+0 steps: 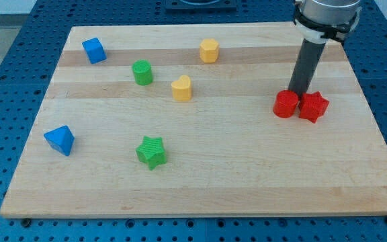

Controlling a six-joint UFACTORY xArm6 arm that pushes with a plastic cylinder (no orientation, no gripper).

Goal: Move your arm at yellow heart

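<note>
The yellow heart point(181, 88) lies on the wooden board point(200, 168), a little left of centre in the upper half. My tip point(299, 91) is far to the view's right of it, just behind and between the red cylinder point(285, 104) and the red star point(313, 106), touching or nearly touching them. The rod rises from there to the arm at the view's top right.
A yellow hexagon block point(209, 50) sits above the heart. A green cylinder point(142, 72) is left of the heart, a blue cube point(94, 50) at the top left, a blue triangular block point(60, 140) at the left, a green star point(152, 152) below.
</note>
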